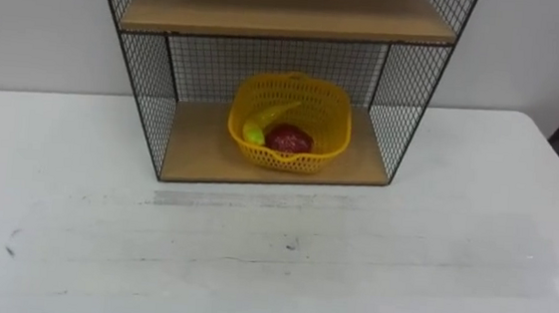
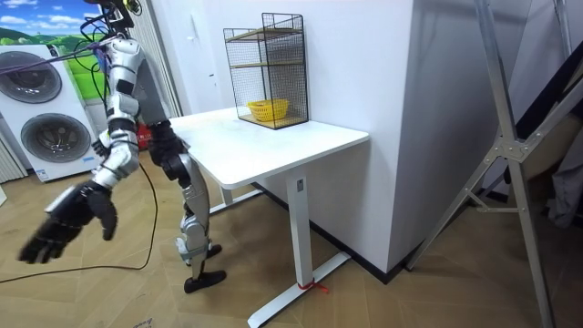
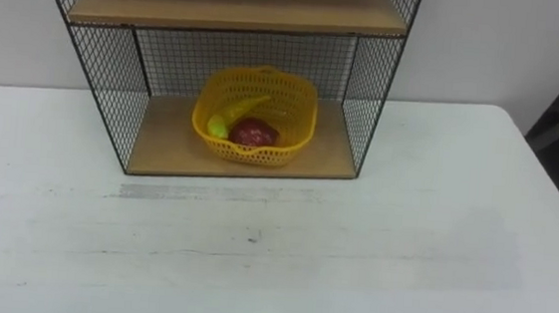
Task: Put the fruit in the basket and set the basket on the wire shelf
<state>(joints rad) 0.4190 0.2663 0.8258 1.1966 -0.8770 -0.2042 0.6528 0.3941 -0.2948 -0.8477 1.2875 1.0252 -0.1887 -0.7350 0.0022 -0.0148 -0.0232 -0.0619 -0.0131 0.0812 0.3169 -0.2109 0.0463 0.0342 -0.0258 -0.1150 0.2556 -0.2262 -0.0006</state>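
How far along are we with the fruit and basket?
Looks done: the yellow banana and dark red fruit lie in the yellow plastic basket, which sits on the lower wooden board of the black wire shelf. In hand: nothing; the right hand hangs open off the white table. Nothing left.

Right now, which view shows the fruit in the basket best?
Left eye view: the yellow basket sits near centre on the wire shelf, lower board, with a yellow fruit and a red fruit inside. The right eye view shows the same, further left. In the room view the basket is a yellow speck; fruit cannot be told.
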